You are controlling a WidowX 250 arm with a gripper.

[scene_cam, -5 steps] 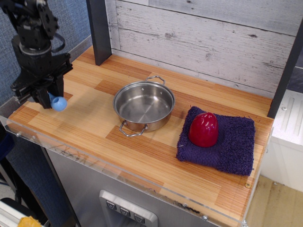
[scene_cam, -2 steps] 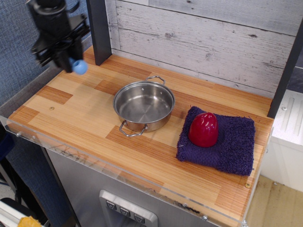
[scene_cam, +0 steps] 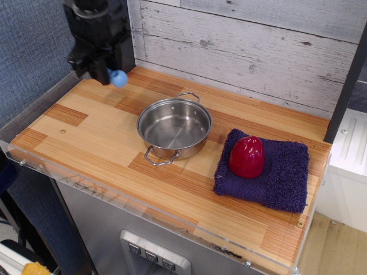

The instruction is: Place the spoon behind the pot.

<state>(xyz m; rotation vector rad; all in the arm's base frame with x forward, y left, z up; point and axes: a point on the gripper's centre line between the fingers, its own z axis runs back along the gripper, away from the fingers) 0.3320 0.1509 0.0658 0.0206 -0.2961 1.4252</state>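
Bright, even light falls from above; the pot shows soft glare on its inner wall and casts only a faint shadow on the table; left of the pot, the gripper is slightly motion-blurred; elsewhere focus is sharp.

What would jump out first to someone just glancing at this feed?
The shiny steel pot sits mid-counter, empty. To its right a red dome-shaped object rests on a purple towel. At far left rear, the black gripper hangs above the wood, holding the blue-handled spoon.
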